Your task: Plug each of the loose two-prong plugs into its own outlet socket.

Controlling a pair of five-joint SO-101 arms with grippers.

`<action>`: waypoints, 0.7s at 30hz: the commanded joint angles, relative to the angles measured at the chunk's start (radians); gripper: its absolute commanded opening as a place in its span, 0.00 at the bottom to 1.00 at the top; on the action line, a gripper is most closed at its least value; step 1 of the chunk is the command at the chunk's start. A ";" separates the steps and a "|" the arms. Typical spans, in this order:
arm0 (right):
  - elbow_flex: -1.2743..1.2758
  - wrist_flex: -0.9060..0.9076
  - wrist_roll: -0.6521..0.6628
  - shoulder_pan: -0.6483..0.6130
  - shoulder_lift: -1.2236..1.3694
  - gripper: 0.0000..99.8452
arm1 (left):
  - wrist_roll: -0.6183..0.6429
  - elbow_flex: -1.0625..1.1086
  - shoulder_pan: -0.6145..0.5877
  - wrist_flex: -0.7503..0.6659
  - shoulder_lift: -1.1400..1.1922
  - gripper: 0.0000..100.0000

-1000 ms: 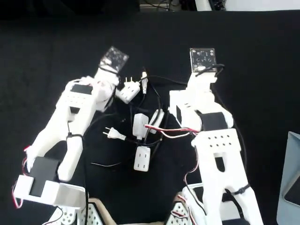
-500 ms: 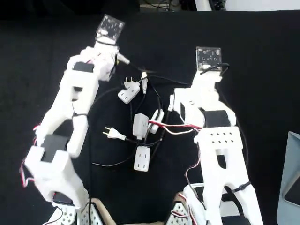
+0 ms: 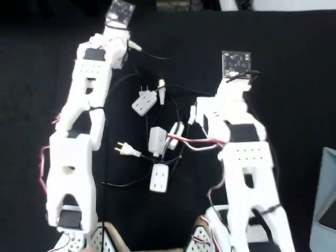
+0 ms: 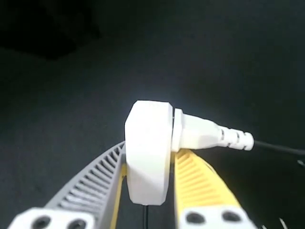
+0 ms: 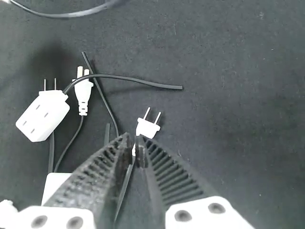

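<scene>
While the left gripper (image 4: 148,164) is clamped on an outlet block (image 4: 147,148), one finger on each flat side, we count one connection as made. A seated plug (image 4: 198,135) sits fully home in that block, and its cord (image 4: 279,149) runs off to one side. Seen from above, this arm is stretched towards the top of the cloth (image 3: 294,63), left of centre, not far from the remaining parts.

The right gripper (image 5: 136,151) has its fingers pressed together, empty, above the tail of a loose plug (image 5: 147,126), where the wire leaves the body. The prongs point away from the gripper and are bare; no socket faces them.

We judge the task to be at an early stage, with roughly one plug of four done. Left to do:

1. The loose plug beneath the right gripper.
2. A second plug (image 5: 82,93), lying just beside a second block (image 5: 42,114) that has prongs of its own. It is not inserted.
3. A third plug (image 3: 126,149), lying by itself near the middle of the cloth.

A third block (image 3: 157,139) and a fourth block (image 3: 158,177) lie among the tangled wires between the arms. The fourth shows slots on its upper face. We cannot tell whether the third has a free socket.
</scene>
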 commanded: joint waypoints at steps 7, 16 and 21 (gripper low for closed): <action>-0.004 -0.014 -0.011 0.012 0.002 0.02 | 0.204 -0.234 -0.041 0.110 0.064 0.34; 0.007 -0.014 -0.009 0.011 0.002 0.02 | 0.204 -0.420 -0.087 0.359 0.060 0.32; 0.008 -0.011 -0.003 0.011 0.004 0.02 | 0.204 -0.659 -0.091 0.674 0.071 0.32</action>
